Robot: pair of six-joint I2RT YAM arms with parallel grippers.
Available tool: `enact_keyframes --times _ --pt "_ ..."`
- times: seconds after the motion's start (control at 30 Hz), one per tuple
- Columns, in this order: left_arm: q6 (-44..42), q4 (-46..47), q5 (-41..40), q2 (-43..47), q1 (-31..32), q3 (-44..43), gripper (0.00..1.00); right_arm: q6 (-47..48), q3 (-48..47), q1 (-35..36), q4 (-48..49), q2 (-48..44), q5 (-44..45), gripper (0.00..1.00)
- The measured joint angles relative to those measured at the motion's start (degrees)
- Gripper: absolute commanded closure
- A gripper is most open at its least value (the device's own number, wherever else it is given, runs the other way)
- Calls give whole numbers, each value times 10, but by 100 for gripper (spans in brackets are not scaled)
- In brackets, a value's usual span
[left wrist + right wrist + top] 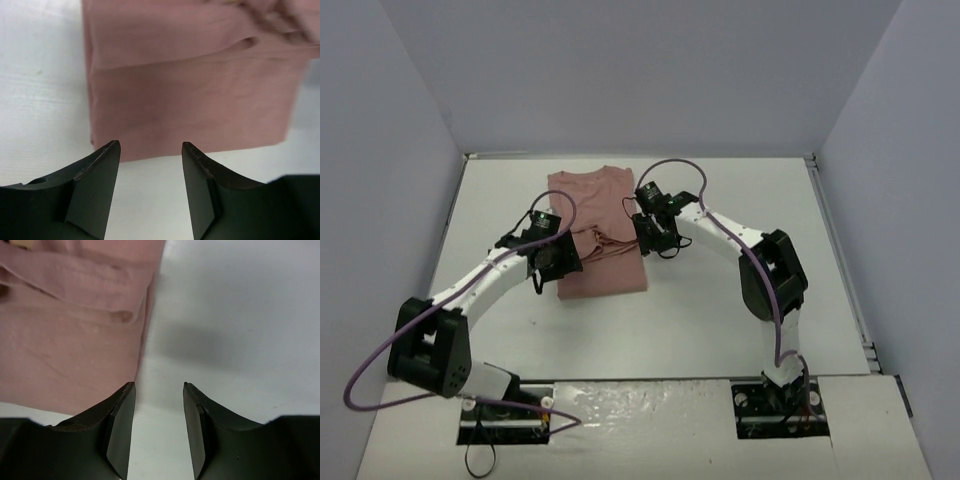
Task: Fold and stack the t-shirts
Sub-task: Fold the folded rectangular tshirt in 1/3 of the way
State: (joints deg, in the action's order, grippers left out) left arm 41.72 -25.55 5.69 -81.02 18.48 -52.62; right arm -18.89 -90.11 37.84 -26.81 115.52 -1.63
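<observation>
A dusty-pink t-shirt [598, 215] lies folded into a long rectangle on the white table, with a rumpled fold across its middle. My left gripper [558, 262] hovers at its left edge, and my right gripper [655, 238] at its right edge. In the left wrist view the t-shirt [190, 85] lies just beyond the left gripper [151, 146], which is open with only bare table between its fingers. In the right wrist view the t-shirt [70, 330] lies to the left of the right gripper [159, 386]. That gripper is open too and holds nothing.
The white table [720, 300] is boxed in by grey walls at the back and on both sides. Purple cables [670, 165] loop over both arms. The arm bases [780, 400] sit at the near edge.
</observation>
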Motion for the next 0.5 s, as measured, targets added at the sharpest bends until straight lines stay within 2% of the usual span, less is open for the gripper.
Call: enact_keyframes --times 0.23,0.5 --pt "14 30 -12 -58 -2 49 53 -46 84 51 69 0 13 60" --pt "37 80 -22 -39 1 80 55 -97 225 57 196 -67 61 61"
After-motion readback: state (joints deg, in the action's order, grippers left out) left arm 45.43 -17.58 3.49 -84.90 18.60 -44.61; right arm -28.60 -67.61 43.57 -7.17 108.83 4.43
